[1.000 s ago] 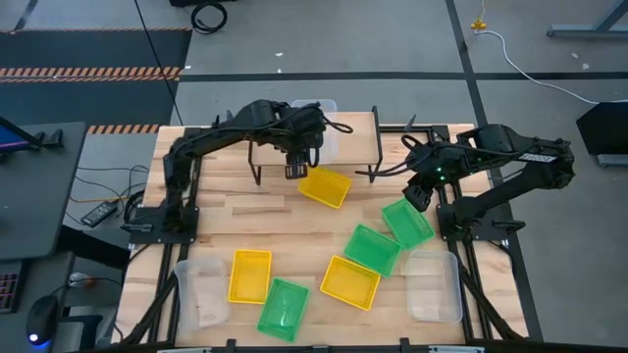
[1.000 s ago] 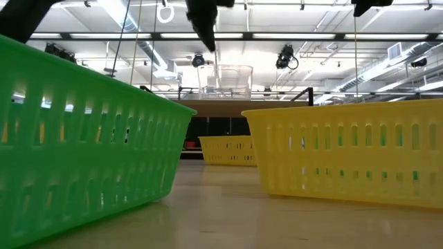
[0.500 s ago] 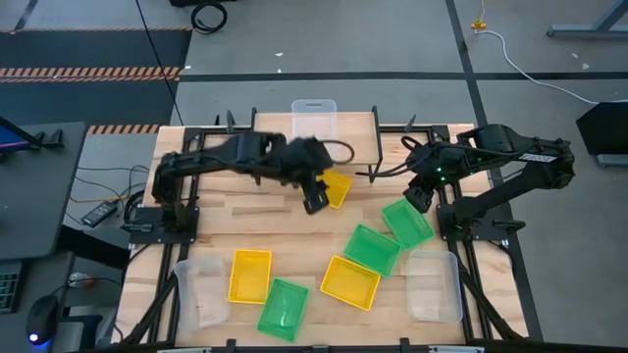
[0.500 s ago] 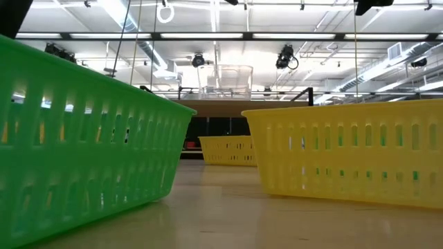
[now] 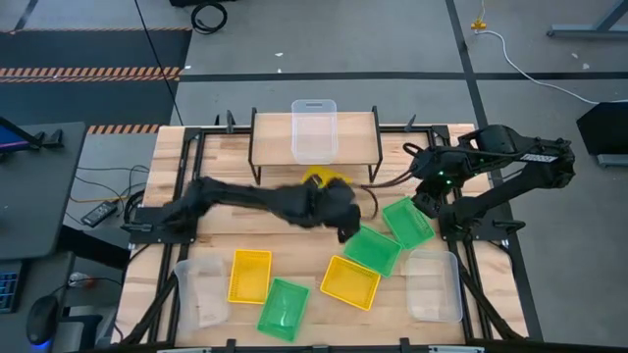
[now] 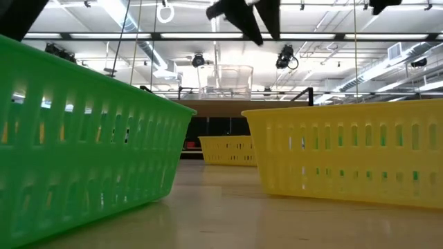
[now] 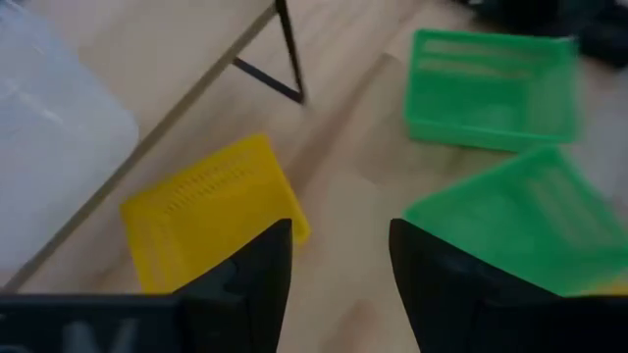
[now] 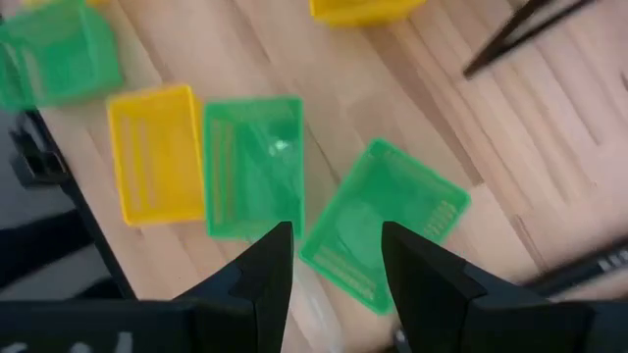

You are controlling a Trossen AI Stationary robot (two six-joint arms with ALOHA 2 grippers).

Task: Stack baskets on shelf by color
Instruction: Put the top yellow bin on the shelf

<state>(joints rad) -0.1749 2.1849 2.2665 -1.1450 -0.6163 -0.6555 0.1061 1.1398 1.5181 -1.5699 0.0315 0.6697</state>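
The shelf (image 5: pixel 358 129) stands at the table's far edge, and one clear basket (image 5: pixel 314 128) rests flat on its plank. My left gripper (image 5: pixel 345 222) is open and holds nothing. It hovers at mid-table between a yellow basket (image 7: pixel 211 221), half hidden under the arm in the high view, and two green baskets (image 5: pixel 371 248) (image 5: pixel 406 222). My right gripper (image 5: pixel 427 192) is open and empty, above the far end of the right-hand green basket (image 8: pixel 388 221). The other baskets lie flat on the table: yellow (image 5: pixel 250 275) (image 5: pixel 349 281), green (image 5: pixel 283 309), clear (image 5: pixel 201 289) (image 5: pixel 434 284).
The shelf's black legs (image 7: pixel 289 54) stand just beyond the yellow basket. Bare wood lies at mid-table on the left (image 5: pixel 235 221). In the low view a green basket (image 6: pixel 83 138) and a yellow one (image 6: pixel 346 152) fill the foreground. Black arm frames line both table sides.
My left gripper has drawn back from the shelf and swept toward the near edge and the right, passing over the yellow basket to the green baskets at mid-table. The clear basket stays on the shelf. My right arm has barely moved.
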